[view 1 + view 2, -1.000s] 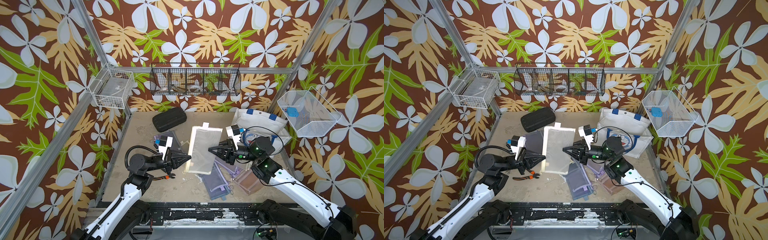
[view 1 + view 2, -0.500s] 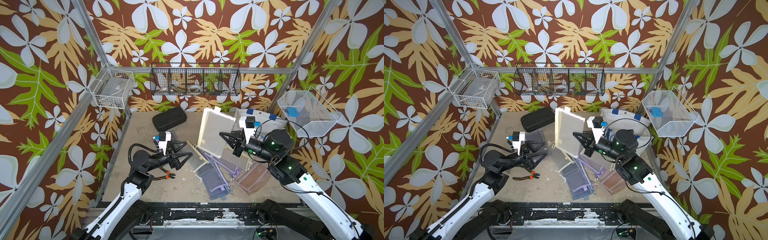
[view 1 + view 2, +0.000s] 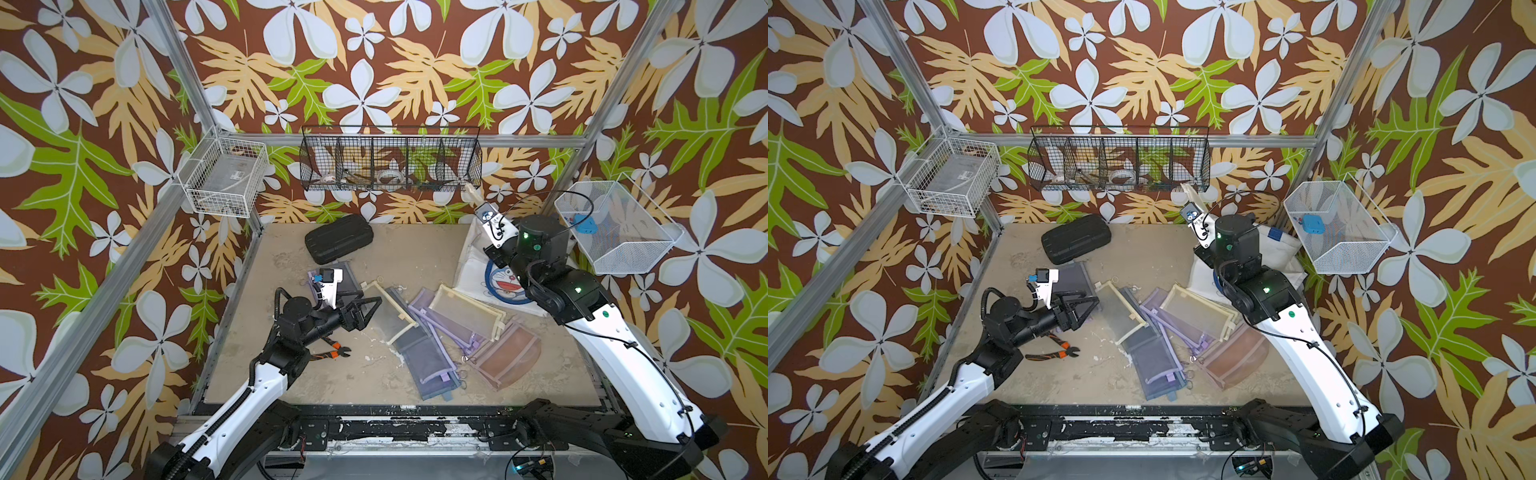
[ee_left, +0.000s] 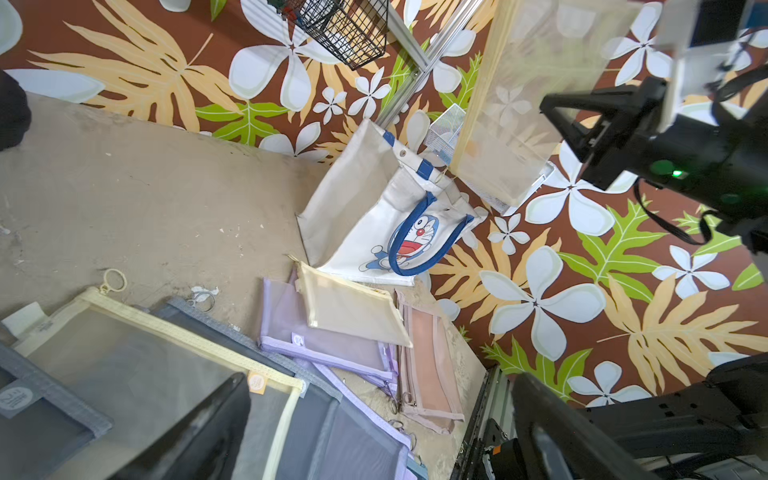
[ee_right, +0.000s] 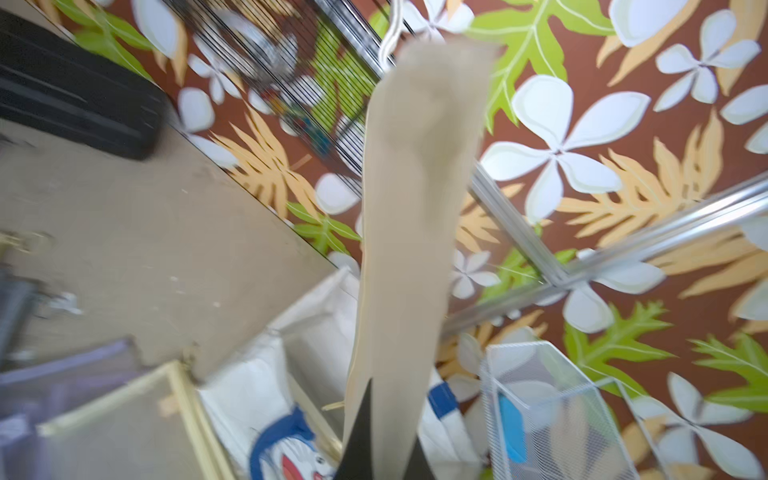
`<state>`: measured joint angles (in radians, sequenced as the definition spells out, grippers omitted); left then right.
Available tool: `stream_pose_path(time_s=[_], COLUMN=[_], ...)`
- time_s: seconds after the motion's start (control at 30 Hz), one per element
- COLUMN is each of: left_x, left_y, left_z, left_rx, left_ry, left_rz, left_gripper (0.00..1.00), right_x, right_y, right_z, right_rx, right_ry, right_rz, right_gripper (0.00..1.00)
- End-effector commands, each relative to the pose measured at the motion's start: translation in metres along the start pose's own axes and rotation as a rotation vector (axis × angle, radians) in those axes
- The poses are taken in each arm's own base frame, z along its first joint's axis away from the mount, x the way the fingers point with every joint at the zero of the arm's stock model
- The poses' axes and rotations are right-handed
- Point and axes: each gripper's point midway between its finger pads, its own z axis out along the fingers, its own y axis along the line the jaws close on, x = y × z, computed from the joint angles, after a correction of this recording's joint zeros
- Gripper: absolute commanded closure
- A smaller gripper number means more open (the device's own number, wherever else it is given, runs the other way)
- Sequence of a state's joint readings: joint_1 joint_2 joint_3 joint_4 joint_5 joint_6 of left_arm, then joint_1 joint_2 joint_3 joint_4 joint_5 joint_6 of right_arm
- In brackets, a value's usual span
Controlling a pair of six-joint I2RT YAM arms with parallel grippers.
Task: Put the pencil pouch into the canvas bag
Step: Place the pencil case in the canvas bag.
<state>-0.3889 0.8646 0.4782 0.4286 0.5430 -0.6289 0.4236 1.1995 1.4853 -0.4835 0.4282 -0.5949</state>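
- My right gripper point(image 5: 382, 415): jaws pinching one end of the cream mesh pencil pouch point(image 4: 515, 95), which stands upright in the air.
- Pouch is over the canvas bag point(image 3: 473, 270), not in it. The bag sits slumped at 2 o'clock on the desk point(image 3: 415, 249), mouth open.
- My left gripper point(image 3: 369, 311): jaws spread wide, empty, at 9 o'clock, high over the loose pouches point(image 3: 432, 332).
- Black hard case point(image 3: 338, 244) at 11 o'clock; pliers point(image 3: 332, 353) at 8 o'clock, beside my left arm.

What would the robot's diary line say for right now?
right fingers: shut on cream pouch, held up near canvas bag | left fingers: open, empty | pouch in bag: not yet
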Motion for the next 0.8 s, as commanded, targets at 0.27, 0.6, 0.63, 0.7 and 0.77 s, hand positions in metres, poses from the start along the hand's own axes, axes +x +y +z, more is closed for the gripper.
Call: stream_pose_path(time_s=[0.27, 0.6, 0.63, 0.7, 0.77], left_x=[-0.015, -0.017, -0.017, -0.017, -0.018], left_y=[-0.037, -0.041, -0.041, -0.040, -0.039], left_z=[-0.008, -0.014, -0.014, -0.013, -0.012], left_rx=[0.142, 0.143, 0.143, 0.142, 0.139], left_ry=[-0.032, -0.048, -0.048, -0.046, -0.045], left_rz=[0.016, 0.031, 0.030, 0.029, 0.024], left_gripper=[0.03, 0.03, 0.03, 0.04, 0.04], right_x=[0.087, 0.131, 0.132, 0.136, 0.136], right_y=[-0.037, 0.000, 0.003, 0.006, 0.008], right_z=[0.050, 0.087, 0.089, 0.093, 0.095], right_rx=[0.104, 0.000, -0.006, -0.014, -0.020], right_ry=[0.239, 0.321, 0.326, 0.338, 0.335], right_rz=[-0.091, -0.114, -0.115, -0.117, -0.115], right_gripper=[1.00, 1.00, 1.00, 1.00, 0.90])
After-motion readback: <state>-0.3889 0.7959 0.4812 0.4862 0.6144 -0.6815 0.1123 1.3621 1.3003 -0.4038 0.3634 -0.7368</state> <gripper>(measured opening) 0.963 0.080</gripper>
